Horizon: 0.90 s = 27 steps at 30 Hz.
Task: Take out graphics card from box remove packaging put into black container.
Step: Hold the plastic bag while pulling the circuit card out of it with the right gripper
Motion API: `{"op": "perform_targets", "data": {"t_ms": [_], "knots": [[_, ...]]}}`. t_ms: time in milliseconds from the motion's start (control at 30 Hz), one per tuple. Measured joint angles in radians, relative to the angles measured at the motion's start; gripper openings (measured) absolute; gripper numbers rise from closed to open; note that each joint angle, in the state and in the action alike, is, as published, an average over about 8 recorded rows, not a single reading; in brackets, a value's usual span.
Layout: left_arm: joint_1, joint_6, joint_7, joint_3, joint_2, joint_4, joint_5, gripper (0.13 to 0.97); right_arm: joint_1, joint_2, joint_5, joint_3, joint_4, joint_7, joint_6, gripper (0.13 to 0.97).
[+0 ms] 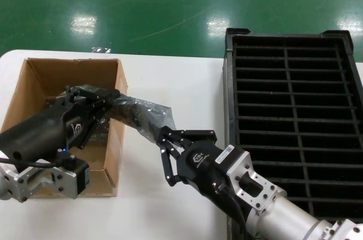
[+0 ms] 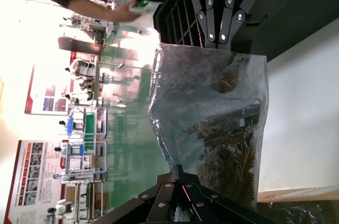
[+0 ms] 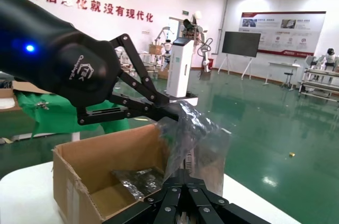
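Note:
The crinkly translucent packaging bag (image 1: 142, 116) hangs stretched between my two grippers, over the right wall of the cardboard box (image 1: 34, 81) and the white table. My left gripper (image 1: 114, 99) is shut on the bag's end over the box. My right gripper (image 1: 164, 139) is shut on the other end. In the left wrist view the dark graphics card (image 2: 230, 128) shows dimly inside the bag (image 2: 212, 75), with my left gripper (image 2: 180, 170) pinching its edge. In the right wrist view my right gripper (image 3: 186, 173) grips the bag (image 3: 196, 139). The black container (image 1: 295, 121) lies at the right.
Another glossy-wrapped dark card (image 3: 135, 179) lies inside the box (image 3: 106, 155). The white table (image 1: 170, 75) runs between the box and the black tray. The green floor lies beyond the table's far edge.

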Motion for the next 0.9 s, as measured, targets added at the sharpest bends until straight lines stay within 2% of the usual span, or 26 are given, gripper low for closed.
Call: {"op": "perform_targets", "data": {"t_ms": [367,900], "knots": [[0.000,0.000,0.000,0.000,0.000,0.000,0.000,0.139,0.006,-0.003,-0.026,-0.007,-0.018,0.051,-0.028,0.130],[0.000,0.000,0.000,0.000,0.000,0.000,0.000,0.139,-0.007,-0.019,-0.102,0.048,-0.065,0.149,-0.094,0.130]]}}
